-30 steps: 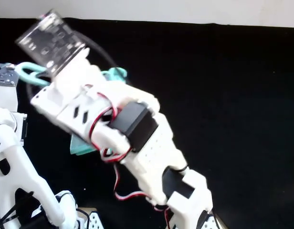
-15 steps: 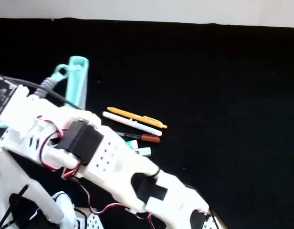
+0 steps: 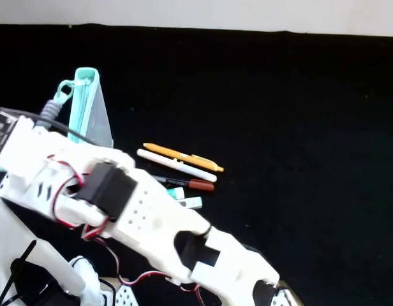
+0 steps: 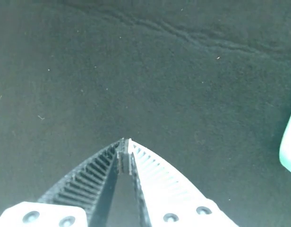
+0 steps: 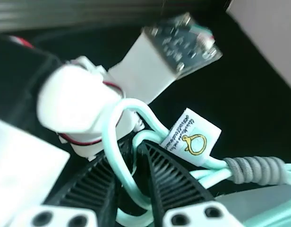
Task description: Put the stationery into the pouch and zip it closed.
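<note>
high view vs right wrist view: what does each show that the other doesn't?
High view: orange pen, white pen and brown marker lying on the black table beside the standing mint pouch. Right wrist view: right gripper shut on the pouch's loop, with a white label next to it. Shared: the loop and the grey wrapping by it.

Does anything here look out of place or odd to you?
The teal pouch is up on end instead of lying flat, held by its cord loop in the right gripper, shut on it. The pens lie loose on the black cloth beside it. Nothing looks spilled or broken.
</note>
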